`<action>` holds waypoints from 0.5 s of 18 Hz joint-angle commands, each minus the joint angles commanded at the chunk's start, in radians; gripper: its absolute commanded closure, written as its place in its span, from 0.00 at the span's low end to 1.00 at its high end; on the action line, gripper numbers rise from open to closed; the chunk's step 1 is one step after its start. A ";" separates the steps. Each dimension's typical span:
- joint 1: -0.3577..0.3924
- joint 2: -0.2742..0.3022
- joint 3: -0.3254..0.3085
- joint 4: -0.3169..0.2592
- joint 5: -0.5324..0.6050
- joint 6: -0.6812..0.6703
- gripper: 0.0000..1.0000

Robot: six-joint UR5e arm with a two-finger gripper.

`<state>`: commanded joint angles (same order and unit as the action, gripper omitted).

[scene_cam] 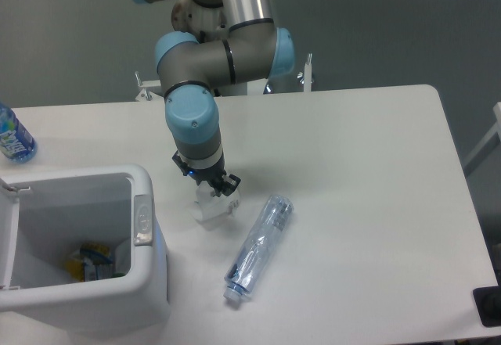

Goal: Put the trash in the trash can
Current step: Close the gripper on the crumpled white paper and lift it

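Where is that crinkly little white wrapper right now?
The wrapper lies on the white table directly under the gripper, between the trash can on its left and the clear bottle lying to its right.

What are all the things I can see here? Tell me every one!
Plastic wrapper: one, white and see-through, on the table right under the gripper.
Clear bottle: one, bluish and clear, no label, lying on its side to the right of the wrapper.
Trash can: one, white, at the front left of the table, with some yellow and blue stuff already inside.
Grey latch: one, on the trash can's rim.
Water bottle: one, blue label, at the far left edge.
Table: one, white.
Robot arm: one, silver with light blue joints.
Gripper: one, black, down on the wrapper; whether it has closed is hard to tell.
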<state>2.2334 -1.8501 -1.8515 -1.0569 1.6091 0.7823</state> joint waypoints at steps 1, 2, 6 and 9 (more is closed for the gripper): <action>0.002 0.011 -0.005 -0.006 0.000 0.000 1.00; 0.006 0.018 -0.006 -0.024 0.000 0.005 1.00; 0.031 0.058 0.011 -0.090 -0.002 0.023 1.00; 0.070 0.161 0.035 -0.144 -0.009 0.049 1.00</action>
<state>2.3039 -1.6893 -1.8164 -1.2009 1.6000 0.8314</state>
